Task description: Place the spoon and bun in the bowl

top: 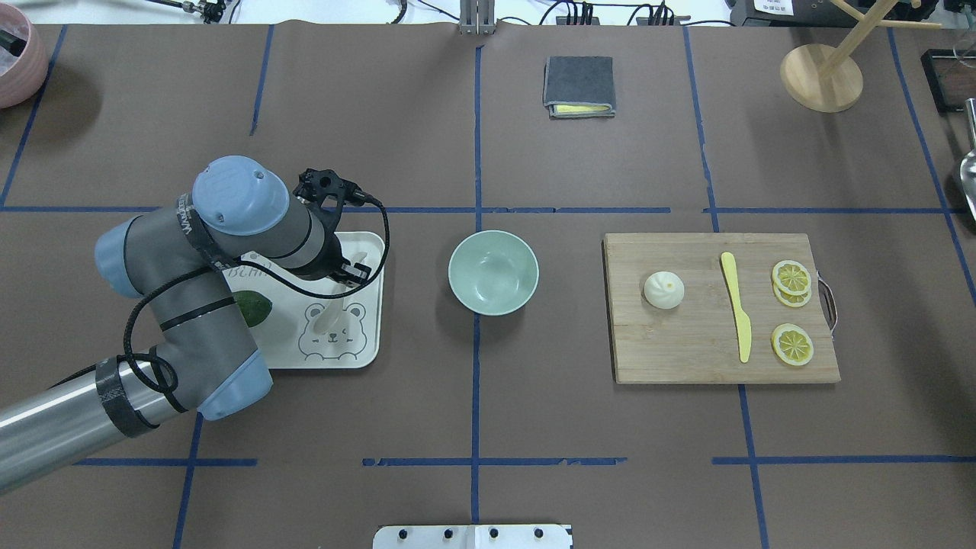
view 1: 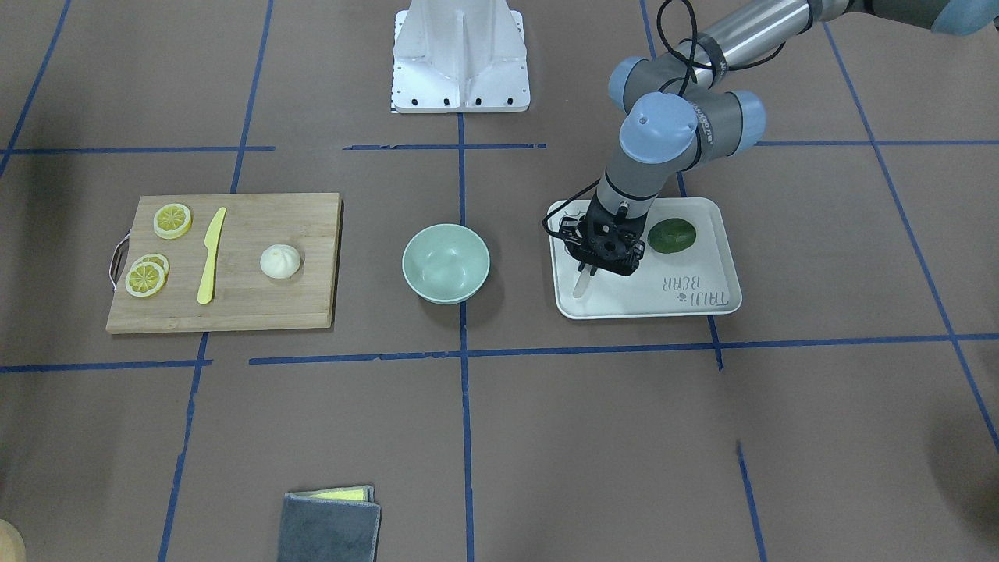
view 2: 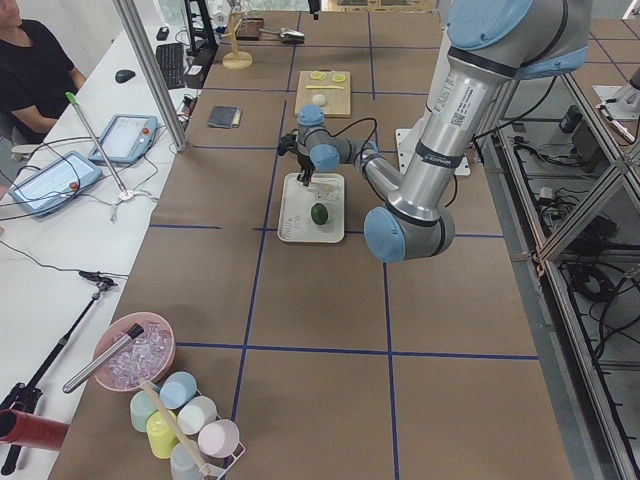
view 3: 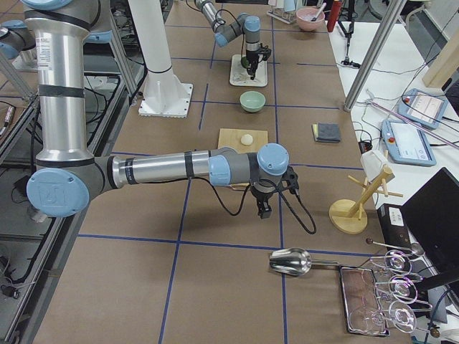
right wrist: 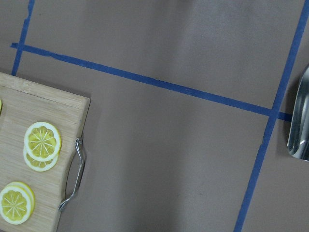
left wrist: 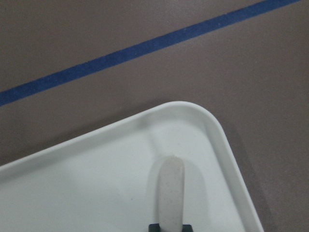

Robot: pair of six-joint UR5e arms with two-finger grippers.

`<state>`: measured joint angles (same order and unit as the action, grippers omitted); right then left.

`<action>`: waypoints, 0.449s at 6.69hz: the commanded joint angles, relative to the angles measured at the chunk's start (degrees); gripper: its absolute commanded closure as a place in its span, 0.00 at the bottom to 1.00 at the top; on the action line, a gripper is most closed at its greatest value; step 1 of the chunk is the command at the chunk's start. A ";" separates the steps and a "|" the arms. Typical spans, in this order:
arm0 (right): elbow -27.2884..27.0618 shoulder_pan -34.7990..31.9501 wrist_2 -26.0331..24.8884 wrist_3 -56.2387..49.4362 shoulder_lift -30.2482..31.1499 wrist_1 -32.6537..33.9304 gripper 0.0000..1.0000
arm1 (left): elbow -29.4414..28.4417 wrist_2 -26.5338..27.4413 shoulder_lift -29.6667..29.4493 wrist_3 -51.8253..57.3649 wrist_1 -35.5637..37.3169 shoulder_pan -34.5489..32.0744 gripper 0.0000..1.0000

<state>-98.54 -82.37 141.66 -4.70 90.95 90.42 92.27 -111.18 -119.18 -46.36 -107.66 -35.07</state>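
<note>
The off-white spoon (view 1: 581, 285) is on the white tray (view 1: 687, 300), and my left gripper (view 1: 587, 269) is shut on its handle. In the left wrist view the spoon (left wrist: 170, 193) juts out from between the black fingertips over the tray's corner (left wrist: 219, 130). The pale mint-green bowl (view 1: 446, 263) stands empty at the table's middle, beside the tray. The white pleated bun (view 1: 280, 261) sits on the wooden cutting board (view 1: 257, 304), far from both grippers. My right gripper (view 3: 263, 209) hangs past the board's handle end; I cannot tell whether it is open or shut.
A dark green fruit (view 1: 671, 235) lies on the tray next to my left gripper. A yellow knife (view 1: 211, 254) and lemon slices (view 1: 172, 220) lie on the board. A folded grey cloth (view 1: 328, 523) is at the far edge. A metal scoop (right wrist: 299, 125) lies near my right wrist.
</note>
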 commanded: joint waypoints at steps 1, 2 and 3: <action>-0.25 0.02 0.72 0.13 -0.07 -0.07 0.00 | 0.54 0.00 -4.28 -0.84 -0.01 -0.44 1.00; -0.34 0.02 1.07 0.13 -0.07 -0.07 0.00 | 0.19 0.00 -7.70 -6.32 -1.05 -0.35 1.00; -0.25 0.02 1.25 0.13 -0.07 -0.07 0.00 | -0.42 0.09 -9.30 -8.81 -4.72 -0.26 1.00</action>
<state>-98.81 -82.36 142.60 -4.58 90.89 90.35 92.40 -111.16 -125.89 -51.56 -109.33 -35.40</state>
